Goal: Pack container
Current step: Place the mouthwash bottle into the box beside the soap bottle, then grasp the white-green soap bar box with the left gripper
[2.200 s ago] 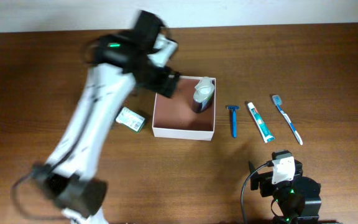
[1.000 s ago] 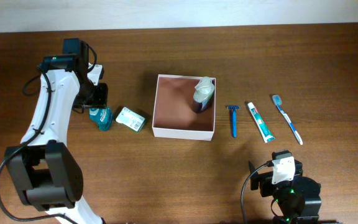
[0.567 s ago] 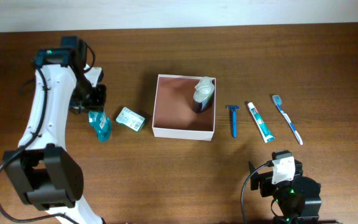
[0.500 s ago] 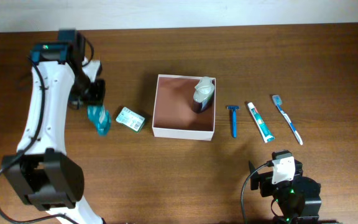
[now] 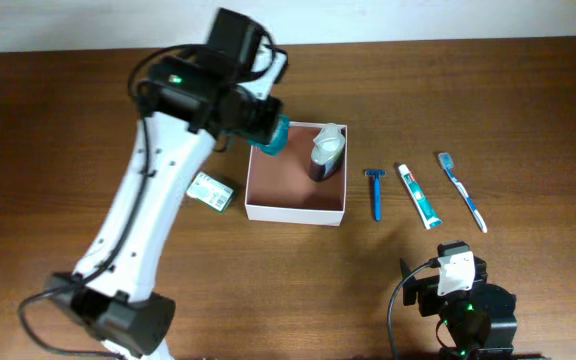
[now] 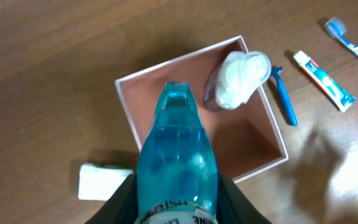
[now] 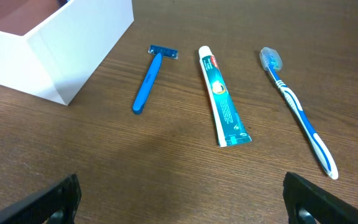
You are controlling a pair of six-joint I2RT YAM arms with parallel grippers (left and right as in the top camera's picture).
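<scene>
Square shallow white-walled container point(image 5: 290, 188), pinkish-brown inside: table centre, top open.
Left gripper point(image 5: 260, 122): clamped on a translucent teal plastic bottle point(image 6: 178, 155), held above the container's 11 o'clock corner.
Dark white-topped item point(image 5: 326, 150): inside, 1 o'clock corner.
Green-white soap packet point(image 5: 210, 192): near, 9 o'clock.
Blue plastic razor point(image 5: 375, 192), white-green toothpaste tube point(image 5: 419, 195), blue-white toothbrush point(image 5: 461, 190): row at 3 o'clock.
Right gripper point(image 7: 191, 200): fingers spread wide, empty, 5 o'clock.

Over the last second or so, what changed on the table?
The left gripper took hold of the teal bottle, which lay left of the soap packet, and carried it right. It is now held above the container, near its far-left corner. The soap packet, the white-capped item in the container, razor, toothpaste and toothbrush have not moved.
</scene>
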